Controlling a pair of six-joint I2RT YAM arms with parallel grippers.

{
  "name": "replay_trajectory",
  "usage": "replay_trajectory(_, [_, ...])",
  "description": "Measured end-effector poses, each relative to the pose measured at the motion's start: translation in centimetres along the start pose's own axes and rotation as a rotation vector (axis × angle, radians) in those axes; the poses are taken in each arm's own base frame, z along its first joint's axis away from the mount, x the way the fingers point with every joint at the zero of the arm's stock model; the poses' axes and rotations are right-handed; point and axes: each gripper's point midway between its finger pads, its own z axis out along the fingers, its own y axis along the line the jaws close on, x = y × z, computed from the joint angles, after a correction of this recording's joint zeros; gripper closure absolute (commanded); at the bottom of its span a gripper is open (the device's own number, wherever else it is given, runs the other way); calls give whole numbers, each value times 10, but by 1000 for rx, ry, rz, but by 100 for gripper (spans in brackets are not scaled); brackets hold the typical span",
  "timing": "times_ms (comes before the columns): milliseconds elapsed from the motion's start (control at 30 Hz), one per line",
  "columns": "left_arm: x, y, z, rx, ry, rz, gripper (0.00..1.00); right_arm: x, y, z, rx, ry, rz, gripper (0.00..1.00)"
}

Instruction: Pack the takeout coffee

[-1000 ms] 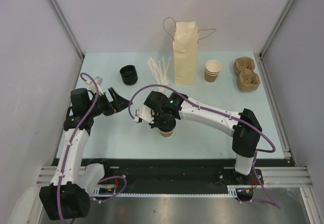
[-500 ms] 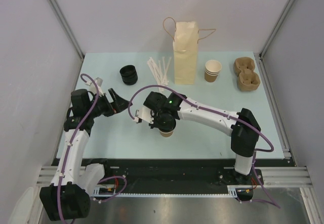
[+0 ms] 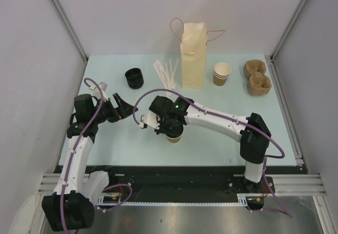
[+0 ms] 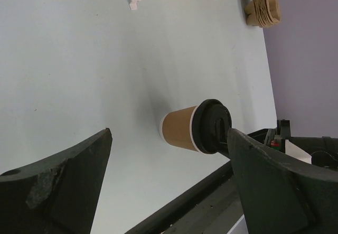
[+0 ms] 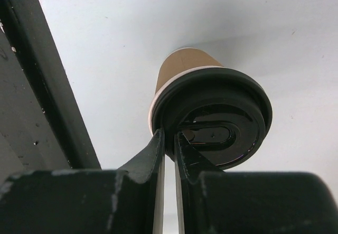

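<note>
The takeout coffee point(image 3: 174, 137), a tan paper cup with a black lid, stands on the table near the front middle. It also shows in the left wrist view point(image 4: 185, 129) and the right wrist view point(image 5: 211, 107). My right gripper point(image 3: 170, 130) is above it, its fingers point(image 5: 158, 149) pinched on the near rim of the lid. My left gripper point(image 3: 122, 107) is open and empty, to the left of the cup and pointing toward it. The tan paper bag point(image 3: 192, 59) stands upright at the back middle.
A stack of black lids point(image 3: 134, 77) and white straws point(image 3: 166, 74) lie left of the bag. Stacked lidless cups point(image 3: 222, 74) and brown cup carriers point(image 3: 256, 77) are to its right. The table's black front rail point(image 5: 42, 86) runs close to the cup.
The right wrist has stayed over the cup. The left gripper has stayed still. The cup stays in place.
</note>
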Motion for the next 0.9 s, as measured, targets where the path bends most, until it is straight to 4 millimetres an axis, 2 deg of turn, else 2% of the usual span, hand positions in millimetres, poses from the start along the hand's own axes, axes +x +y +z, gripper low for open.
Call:
replay_trajectory(333, [0,1,0,-1,0,-1,5,-11,-1,-7,6,-30,-5,93])
replay_trajectory(900, [0,1,0,-1,-1,-2,6,-9,4,-5,-17,-21,-7,90])
